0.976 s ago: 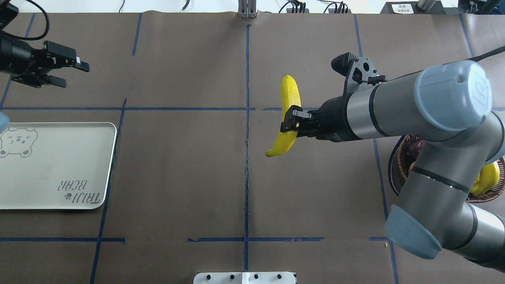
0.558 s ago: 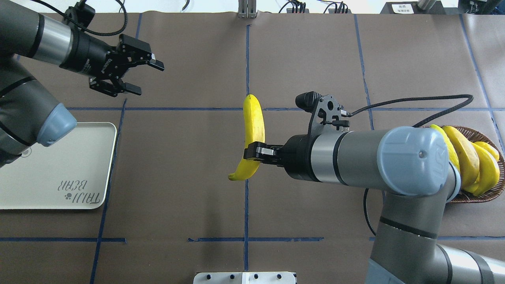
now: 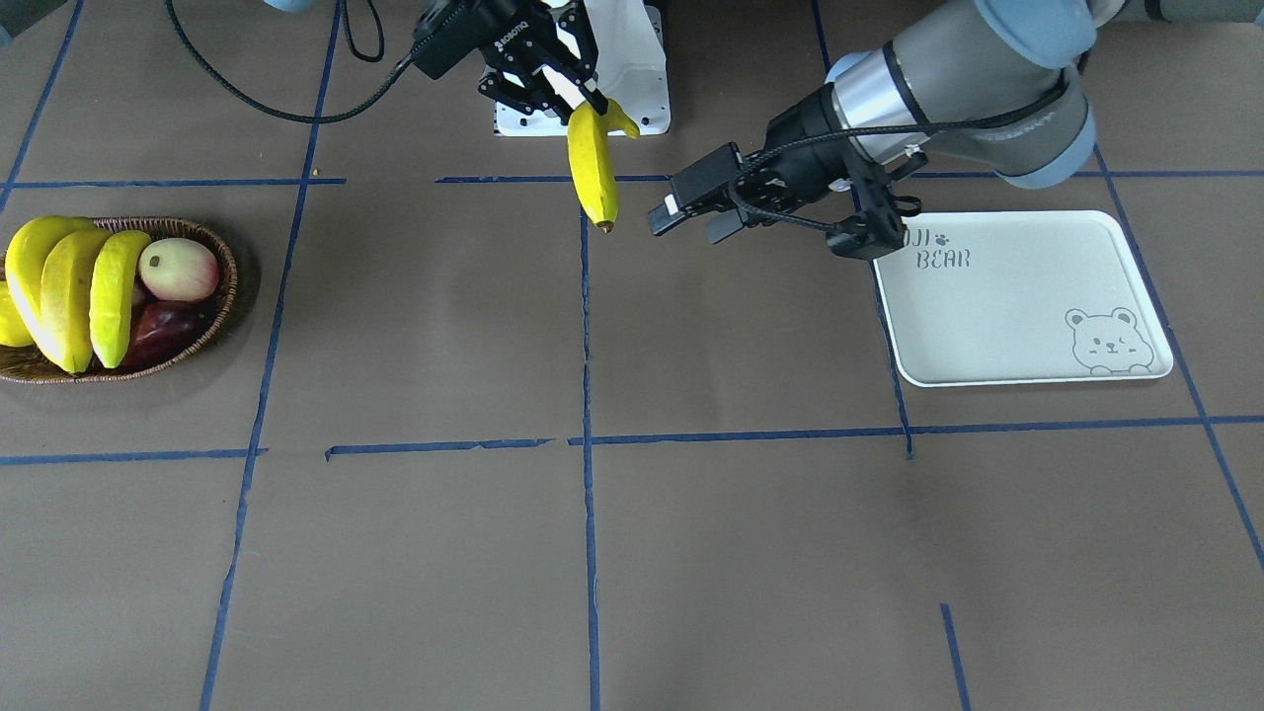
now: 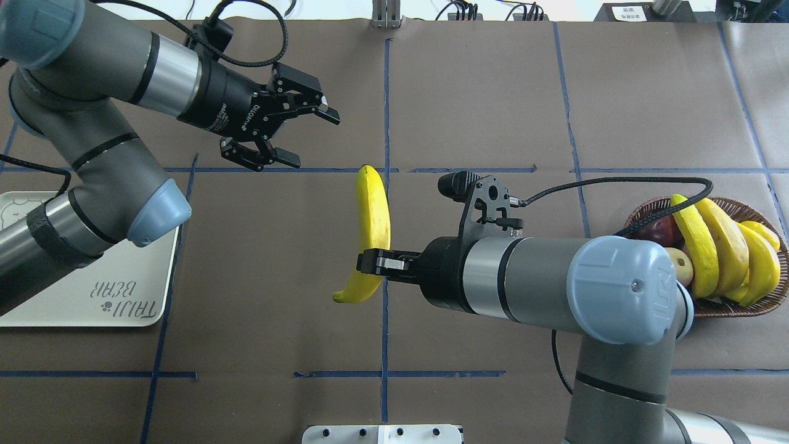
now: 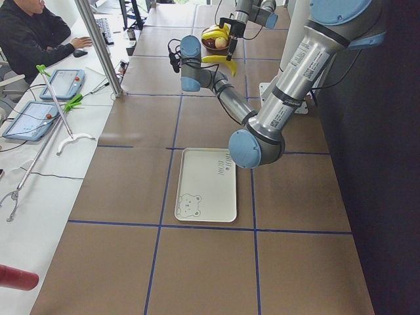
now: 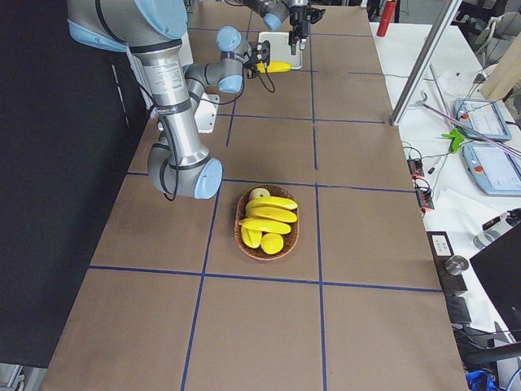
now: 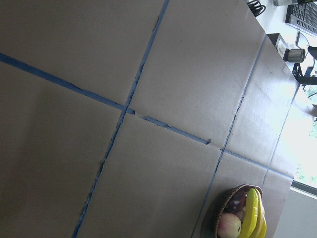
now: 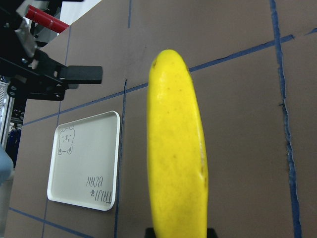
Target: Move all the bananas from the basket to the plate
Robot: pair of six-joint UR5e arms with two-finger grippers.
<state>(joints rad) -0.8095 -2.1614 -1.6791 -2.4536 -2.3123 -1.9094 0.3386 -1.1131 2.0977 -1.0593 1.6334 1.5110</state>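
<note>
R gripper (image 4: pixel 373 264) was pinching one banana (image 4: pixel 376 206) near its near end, holding it up in the air over the center tape line (image 4: pixel 385 92), w/ the fruit running near-to-far. L gripper (image 4: pixel 314 140) sat just to the far left of that banana's far tip, not touching it, fingers (image 4: pixel 286 161) spread wide w/ nothing between them. Three more bananas (image 4: pixel 721 246) lay across the wicker basket (image 4: pixel 733 308) at the right edge w/ a pink-white apple (image 3: pixel 178 269) and a dark red fruit (image 3: pixel 158 331), and the white TAIJI BEAR plate (image 4: pixel 92 302) sat at the left edge, partly under the L arm (image 4: pixel 111 154).
</note>
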